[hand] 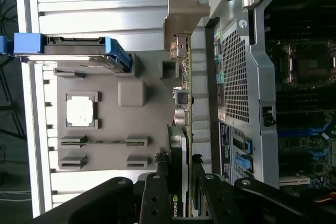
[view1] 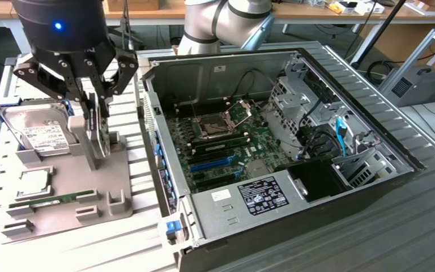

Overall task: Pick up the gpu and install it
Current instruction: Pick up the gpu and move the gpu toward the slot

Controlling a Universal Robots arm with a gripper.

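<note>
We see a slatted metal bench (view1: 104, 249) carrying a grey parts holder (view1: 74, 218) with an open computer case (view1: 217, 65) just beside it. A silver, blue-framed hard drive (view1: 40, 133) stands on edge along one end of the holder. A processor chip (view1: 34, 182) and a green memory stick (view1: 51, 200) lie toward the opposite end. A green motherboard (view1: 229, 144) lines the case floor.

A table (view1: 414, 238) of ribbed aluminium profiles carried everything, its long slats lying side by side with narrow grooves between them. Two things sat directly on it. Toward the exterior view's left lay a flat grey parts holder (view1: 89, 187), a moulded plate with raised posts and slots. Just beside it, toward the exterior view's right, a desktop computer case (view1: 195, 71) lay on its side, its side panel off and the open interior facing up. The case's perforated rear panel (hand: 233, 77) faced the holder.
</note>
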